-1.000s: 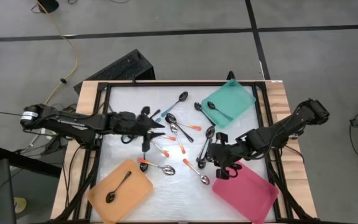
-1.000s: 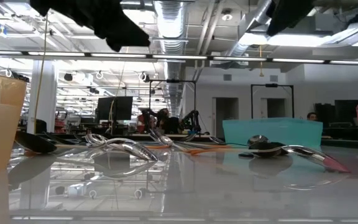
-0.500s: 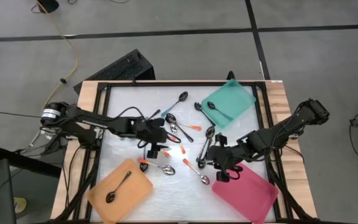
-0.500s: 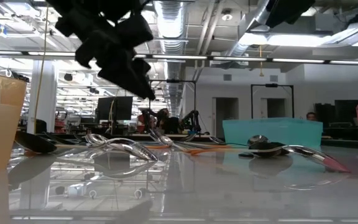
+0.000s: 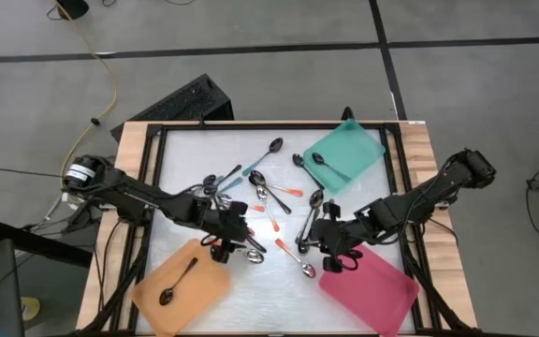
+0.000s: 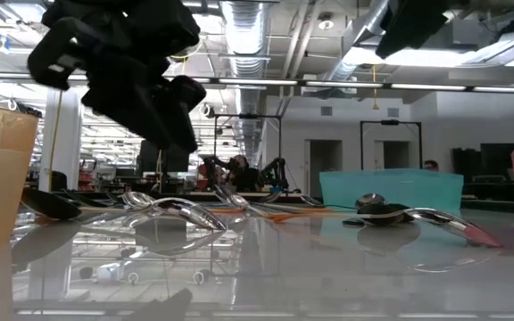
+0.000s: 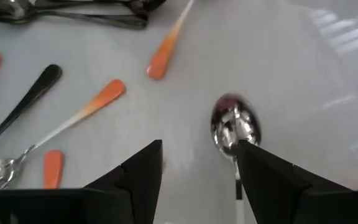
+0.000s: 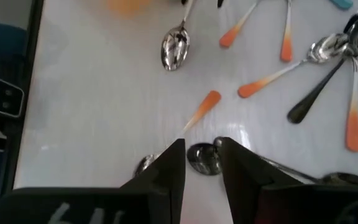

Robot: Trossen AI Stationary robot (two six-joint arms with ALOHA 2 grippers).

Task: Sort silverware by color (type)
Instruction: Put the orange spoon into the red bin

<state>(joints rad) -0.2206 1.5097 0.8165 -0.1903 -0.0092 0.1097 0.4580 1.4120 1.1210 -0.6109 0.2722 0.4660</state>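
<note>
Grey floor (image 5: 279, 23) around bench, dark seams crossing it. Yellow cable (image 5: 109, 80) trails over floor near bench's far left corner; black keyboard-like object (image 5: 171, 105) lies just beyond bench edge. Bench (image 5: 134, 140) wood-framed, white glossy top. Across bench: large open hall, ceiling ducts (image 6: 248, 27), strip lights (image 6: 355, 86), white pillar (image 6: 61, 134), dark monitors (image 6: 163, 153), doorways (image 6: 389, 143).
</note>
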